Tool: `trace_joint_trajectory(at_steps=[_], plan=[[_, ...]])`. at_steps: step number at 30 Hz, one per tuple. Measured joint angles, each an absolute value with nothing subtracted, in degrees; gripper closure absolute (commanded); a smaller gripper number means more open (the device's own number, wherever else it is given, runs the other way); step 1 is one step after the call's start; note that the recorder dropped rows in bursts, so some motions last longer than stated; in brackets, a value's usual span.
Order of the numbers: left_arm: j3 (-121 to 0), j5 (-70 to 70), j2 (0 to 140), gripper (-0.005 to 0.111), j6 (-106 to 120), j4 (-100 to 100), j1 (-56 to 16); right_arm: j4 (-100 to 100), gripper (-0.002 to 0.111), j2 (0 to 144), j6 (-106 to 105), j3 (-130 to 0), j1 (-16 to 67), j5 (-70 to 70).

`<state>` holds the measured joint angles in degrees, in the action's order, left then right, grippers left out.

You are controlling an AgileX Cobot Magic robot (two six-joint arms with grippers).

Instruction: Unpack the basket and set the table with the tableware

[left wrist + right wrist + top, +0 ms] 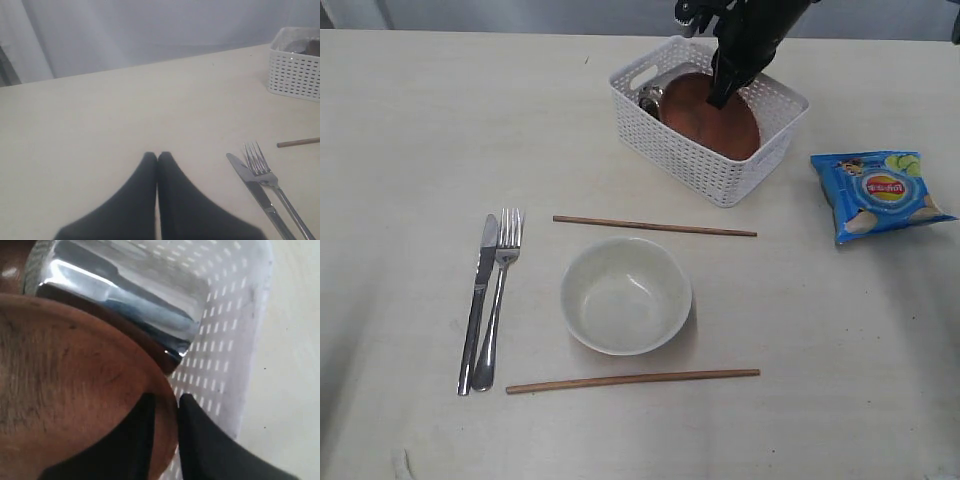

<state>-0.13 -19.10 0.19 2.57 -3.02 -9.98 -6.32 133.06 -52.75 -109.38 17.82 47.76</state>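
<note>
The tabletop (410,150) carried the white basket (720,170). Inside it the reddish-brown plate (705,120) leaned tilted, its rim clamped between the jaws of the right gripper (166,399), the steel cup (125,295) behind it. The white bowl (625,295) sat between two chopsticks (655,227), with knife (478,300) and fork (500,290) beside. The left gripper (157,157) had its jaws together near the knife.

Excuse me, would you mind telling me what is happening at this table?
The right pincer is inside the basket, pinching the rim of the reddish-brown plate beside a steel cup. The bowl, knife, fork and two chopsticks already lie on the table. The left pincer is shut, holding nothing.
</note>
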Motion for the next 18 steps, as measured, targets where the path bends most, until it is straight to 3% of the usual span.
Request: trace_joint_trajectory(at_steps=[18], plan=[[-0.13,-19.1,0.19,0.107,2.57,-3.02,-9.98,-14.03,0.092,134.34,-47.24,-108.73,16.66,52.28]])
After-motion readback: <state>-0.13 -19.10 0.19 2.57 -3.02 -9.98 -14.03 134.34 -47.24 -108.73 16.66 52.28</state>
